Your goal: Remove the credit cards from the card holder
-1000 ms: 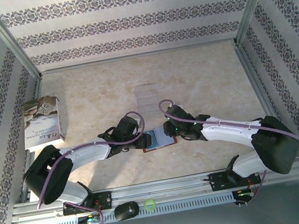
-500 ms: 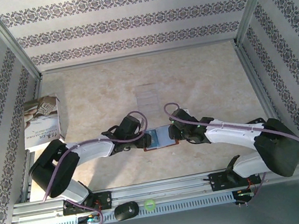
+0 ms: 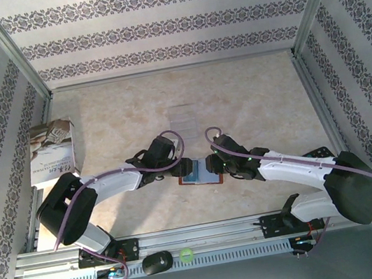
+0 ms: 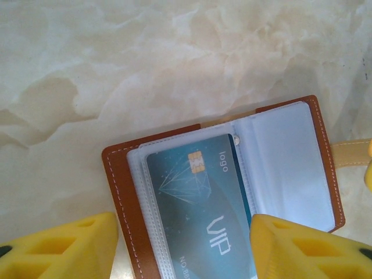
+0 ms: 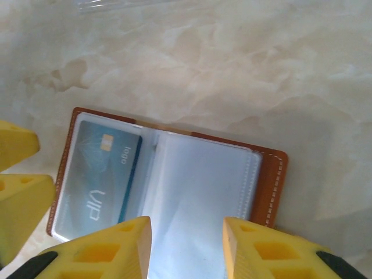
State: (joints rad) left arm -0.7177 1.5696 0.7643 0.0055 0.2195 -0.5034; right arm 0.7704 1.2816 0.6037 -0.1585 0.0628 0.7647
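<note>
**Brown card holder spread open between both grippers**

Leather covers were laid flat on the marbled tabletop, with the clear sleeves turned upward. The left gripper was seen with its jaws set wide. One yellow finger was placed outside the card holder's stitched edge and the other near the fold. A blue credit card, marked "VIP" and "logo", was framed between them inside its sleeve. Whether those fingers pressed on the card holder could not be told. The right gripper was held with a narrower gap, its jaws parted over the clear sleeve of the other half. Beyond the tips of both grippers, well apart from the card holder, a pale translucent sheet was seen lying flat. Far outside the left jaws, a printed booklet was seen at the table's edge.
</note>
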